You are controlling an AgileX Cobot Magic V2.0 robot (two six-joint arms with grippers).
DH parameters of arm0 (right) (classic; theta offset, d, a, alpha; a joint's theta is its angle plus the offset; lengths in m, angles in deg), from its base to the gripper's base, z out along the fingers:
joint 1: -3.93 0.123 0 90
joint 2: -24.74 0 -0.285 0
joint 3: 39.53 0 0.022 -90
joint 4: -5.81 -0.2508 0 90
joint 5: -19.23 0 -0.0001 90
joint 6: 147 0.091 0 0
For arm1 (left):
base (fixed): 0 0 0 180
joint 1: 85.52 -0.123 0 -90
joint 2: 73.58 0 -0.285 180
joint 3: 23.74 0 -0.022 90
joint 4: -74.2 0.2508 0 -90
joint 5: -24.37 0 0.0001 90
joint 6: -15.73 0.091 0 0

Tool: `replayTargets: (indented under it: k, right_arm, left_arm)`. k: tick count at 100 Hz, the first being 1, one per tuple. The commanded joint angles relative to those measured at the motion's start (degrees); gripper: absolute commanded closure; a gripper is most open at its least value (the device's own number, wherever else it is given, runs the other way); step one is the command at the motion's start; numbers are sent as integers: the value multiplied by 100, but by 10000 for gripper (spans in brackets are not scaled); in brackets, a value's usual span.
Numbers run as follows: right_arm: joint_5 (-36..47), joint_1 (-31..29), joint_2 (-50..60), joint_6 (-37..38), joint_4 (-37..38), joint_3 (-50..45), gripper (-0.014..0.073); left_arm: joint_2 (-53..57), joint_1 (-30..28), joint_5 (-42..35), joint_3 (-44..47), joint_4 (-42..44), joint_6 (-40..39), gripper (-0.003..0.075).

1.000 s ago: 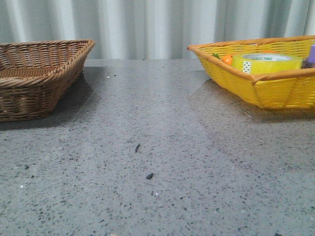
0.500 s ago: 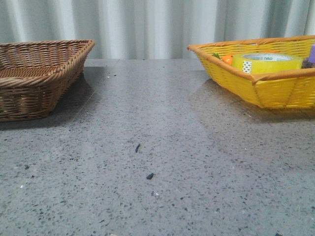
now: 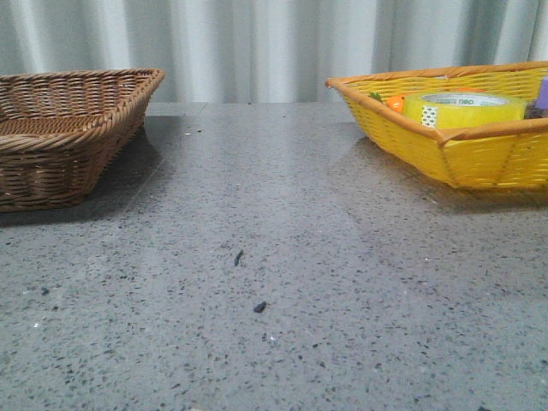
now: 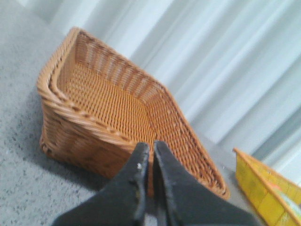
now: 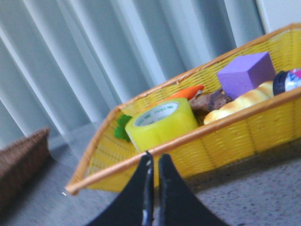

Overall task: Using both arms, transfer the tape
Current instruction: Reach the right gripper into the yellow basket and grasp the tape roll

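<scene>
Tape [image 5: 162, 123] in yellow basket [image 5: 225, 141] — beyond right gripper [image 5: 154, 162], untouched; both grippers clenched, left gripper [image 4: 149, 150] empty.

- Wide, thick roll of tape [image 3: 463, 110] in translucent yellow-green, with a white inner core carrying green print (lettering too small to read).
- Lying flat on one face, core opening upward, inside the yellow wicker basket [image 3: 479, 158] at the far right of the table.
- Sitting toward the basket's near-left part, close behind the front rim, upper half showing above that rim in the front view.
- Small white patterned patch on the outer side of the roll, facing the front camera.
- Just beside an orange carrot [image 5: 187, 92] with a green top, which lies behind and to the roll's left.
- Free of any grip, resting among the other basket contents.
</scene>
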Motion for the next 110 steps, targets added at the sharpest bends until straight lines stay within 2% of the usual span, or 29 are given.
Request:
replayTargets:
  k: [1, 10, 18, 30, 39, 46, 58, 65, 78, 87, 110]
  right_arm:
    - [611, -47, 110, -31, -496, 36, 656]
    - [512, -47, 88, -31, -473, 375, 656]
    - [158, -47, -54, -31, -55, 865, 656]
    - [-647, -47, -589, -31, 641, 1752, 656]
    - [-1150, -47, -1229, -31, 1030, 2429, 656]
    - [-1514, -47, -1791, -50, 1087, 2941, 654]
    - [-2339, -23, -2762, -325, 1087, 3834, 618]
    - [-2797, 51, -3329, -658, 1075, 4351, 540]
    - [-3583, 328, -4389, -1065, 1062, 5373, 331]
    - [-4226, 576, -5104, -1401, 1032, 6119, 237]
    - [-5937, 1068, -6924, -1661, 1008, 7849, 225]
  left_arm:
    - [150, -7, -346, -182, 37, -7, 741]
    - [30, -7, 48, -567, 727, -7, 741]
    - [-236, -7, 555, -1059, 1567, -7, 741]
    - [-1095, -7, 1538, -2033, 2932, -7, 740]
    - [-1948, -7, 2047, -2689, 3324, -7, 720]
    - [-2584, -7, 2177, -3194, 3337, -7, 619]
    - [-3425, -7, 2164, -3907, 3119, -7, 344]
    - [-3760, -7, 2164, -4170, 2987, -7, 277]
    - [-4071, 221, 2071, -4395, 2866, -7, 294]
    - [-4161, 529, 1934, -4405, 2856, -7, 311]
    - [-4183, 1124, 1893, -4405, 2877, -7, 333]
